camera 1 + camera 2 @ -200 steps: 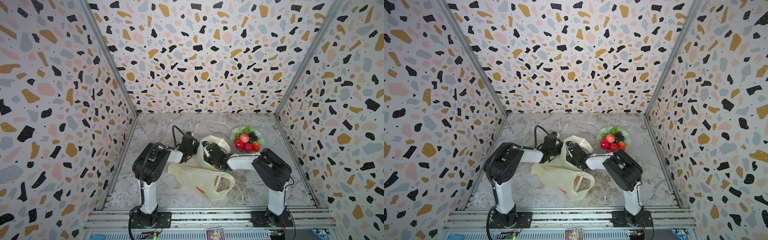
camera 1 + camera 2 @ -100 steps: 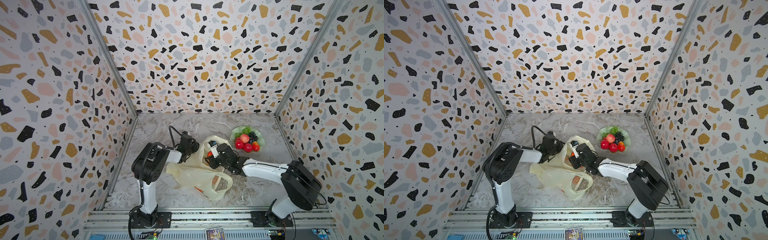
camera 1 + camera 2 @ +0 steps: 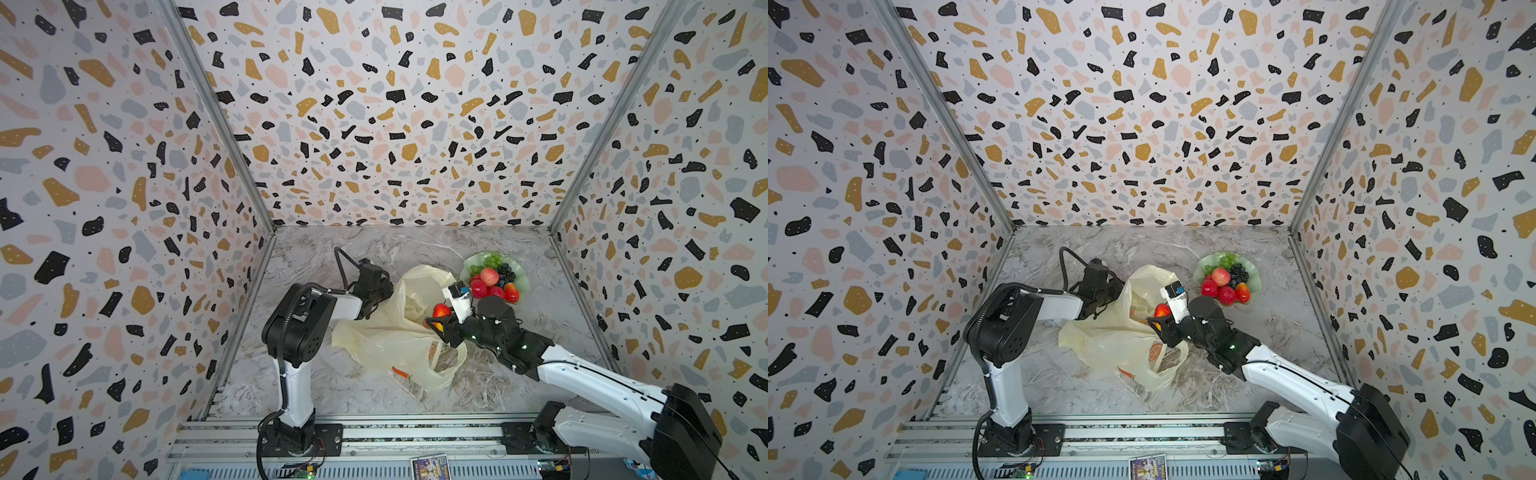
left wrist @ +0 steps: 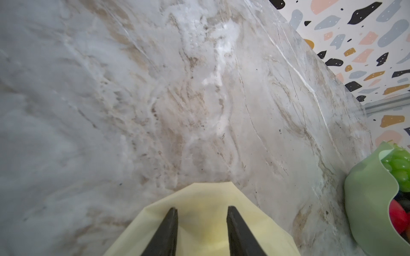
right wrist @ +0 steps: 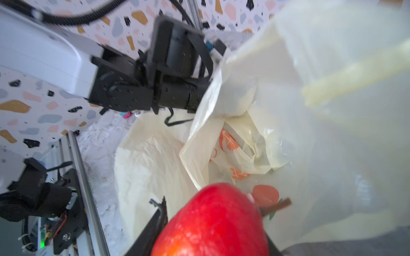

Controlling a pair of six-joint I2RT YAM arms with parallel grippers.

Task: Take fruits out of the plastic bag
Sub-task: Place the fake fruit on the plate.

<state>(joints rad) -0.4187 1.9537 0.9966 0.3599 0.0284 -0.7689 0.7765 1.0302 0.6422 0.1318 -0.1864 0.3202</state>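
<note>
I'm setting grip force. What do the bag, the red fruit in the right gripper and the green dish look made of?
Bag: thin plastic film, translucent cream with a soft sheen; it crumples and folds.
Fruit: probably moulded plastic or foam; glossy red skin with bright highlights.
Dish: smooth pale green with a wavy rim; maybe silicone or plastic, the look leaves it open.

No legible text, number or brand mark appears in any view. The plastic bag (image 3: 399,332) carries orange and green pictures only. The small coloured card (image 3: 430,466) on the front rail (image 3: 374,432) is too small to read.
</note>
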